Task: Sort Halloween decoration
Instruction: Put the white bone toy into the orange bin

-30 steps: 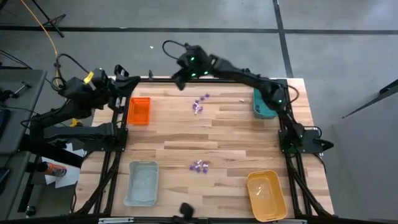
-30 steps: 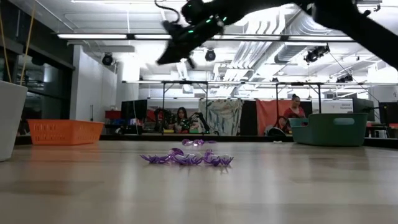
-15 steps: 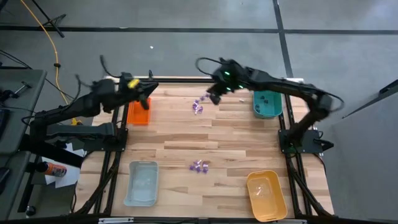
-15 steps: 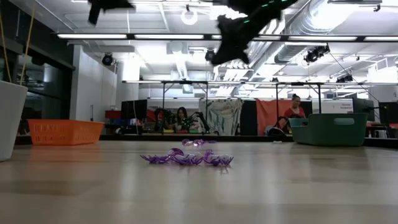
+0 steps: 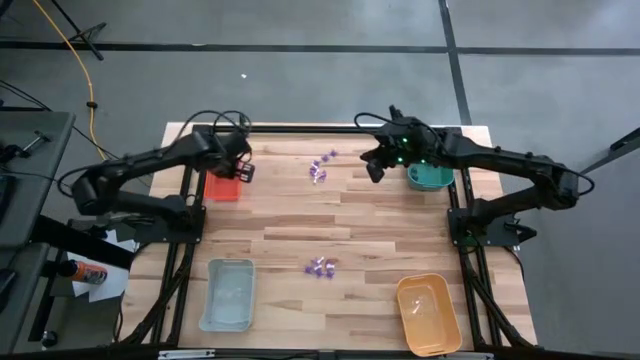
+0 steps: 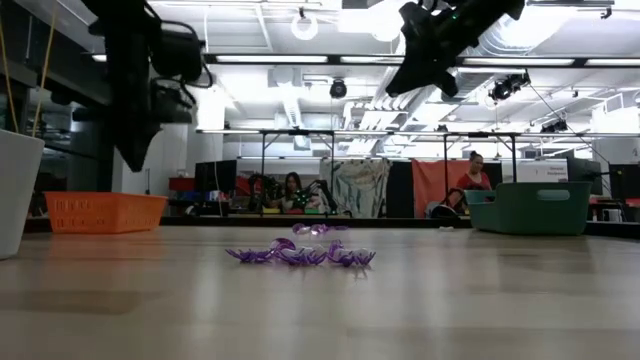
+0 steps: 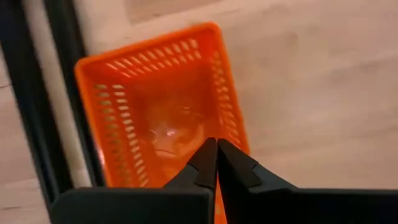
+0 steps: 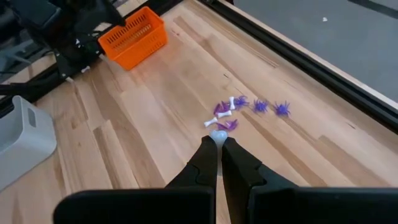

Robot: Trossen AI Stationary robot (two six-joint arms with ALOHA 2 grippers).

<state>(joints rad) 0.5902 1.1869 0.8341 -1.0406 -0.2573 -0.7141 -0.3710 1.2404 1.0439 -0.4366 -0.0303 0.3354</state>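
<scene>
Lying near right hand (image 5: 372, 172): decoration (image 5: 321, 168).

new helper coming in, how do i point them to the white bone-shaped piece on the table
Start at the far edge of the wooden table, between the orange basket and the green tub. A cluster of purple pieces lies there, and the bone is among them, one of the few whitish, dumbbell-shaped ones.

Both arms' fingers (image 7: 216, 163) closed, raised

two matte black jointed arms, black cables looping off both, little green LEDs glowing on the right arm's wrist, slim dark wedge-shaped jaws with pointy tips
</scene>
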